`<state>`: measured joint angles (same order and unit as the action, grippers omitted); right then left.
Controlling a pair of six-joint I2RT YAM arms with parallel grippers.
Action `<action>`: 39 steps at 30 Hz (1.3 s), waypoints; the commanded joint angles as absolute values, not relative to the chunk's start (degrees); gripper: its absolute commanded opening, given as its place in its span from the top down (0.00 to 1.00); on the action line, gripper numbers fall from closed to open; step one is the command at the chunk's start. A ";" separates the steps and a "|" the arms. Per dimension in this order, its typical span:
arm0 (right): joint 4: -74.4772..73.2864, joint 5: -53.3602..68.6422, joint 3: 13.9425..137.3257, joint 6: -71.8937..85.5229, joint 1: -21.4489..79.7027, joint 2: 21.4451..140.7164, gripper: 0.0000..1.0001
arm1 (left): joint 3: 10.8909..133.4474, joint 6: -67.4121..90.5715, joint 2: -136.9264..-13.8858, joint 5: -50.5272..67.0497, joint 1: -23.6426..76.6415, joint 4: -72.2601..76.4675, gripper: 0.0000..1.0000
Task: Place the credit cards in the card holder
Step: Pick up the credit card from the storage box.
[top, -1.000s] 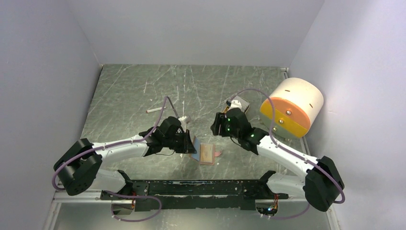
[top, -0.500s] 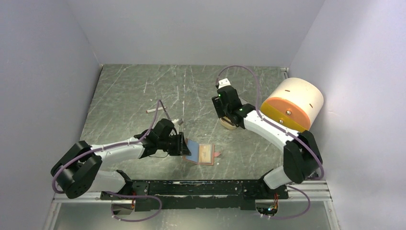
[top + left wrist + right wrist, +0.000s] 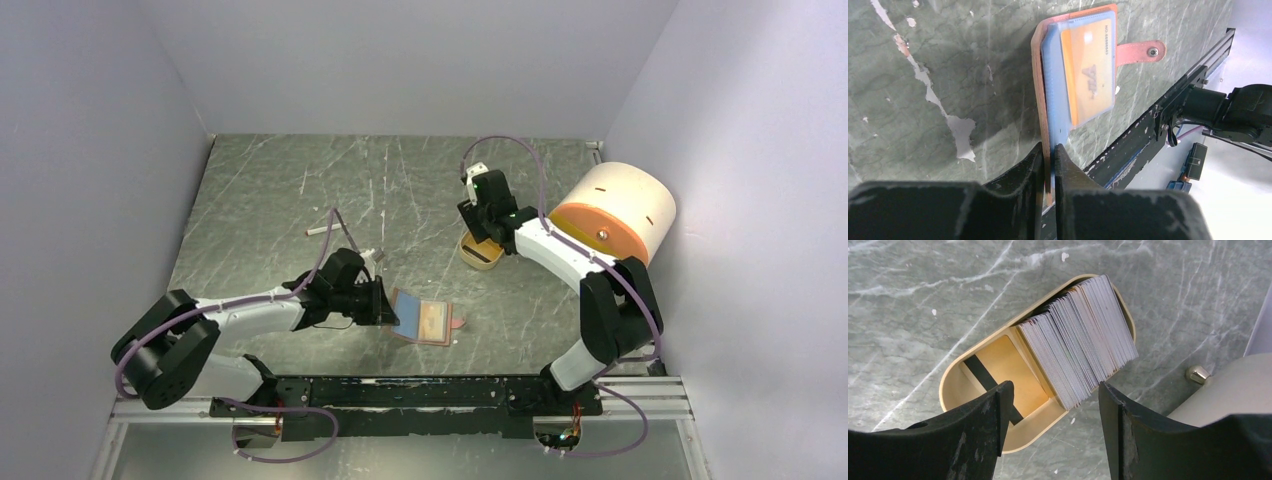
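Card holder point(image 3: 1037, 90) lies on worktop point(image 3: 270, 200) near front rail, blue card point(image 3: 1055, 100) and orange card point(image 3: 1088, 75) on it. Left pincer point(image 3: 1049, 147) nipped tight on its leather edge. Right pincer point(image 3: 1054, 387) wide above tan tray point(image 3: 955, 385) of upright credit cards point(image 3: 1083, 335). Cards likely light, stiff, slick: take one by top edge. Scuffed green marbled surface; plain pale walls.

Counter point(image 3: 260, 190) left & mid open, just a thin stick point(image 3: 320, 230). Rt side tight: big cylinder point(image 3: 612, 222) nr tray point(image 3: 470, 262); credit cards point(image 3: 1083, 335) fill one end, other end free.
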<state>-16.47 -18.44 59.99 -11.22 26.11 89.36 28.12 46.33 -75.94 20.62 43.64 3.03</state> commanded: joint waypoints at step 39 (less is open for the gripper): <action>-6.95 -27.90 57.24 -28.57 28.92 96.83 0.33 | 24.69 49.54 -75.85 24.41 43.26 11.78 0.77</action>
<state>-9.93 -23.88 58.24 -27.09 27.75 95.64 24.51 49.32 -77.45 23.77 43.53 10.11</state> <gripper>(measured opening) 0.675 0.229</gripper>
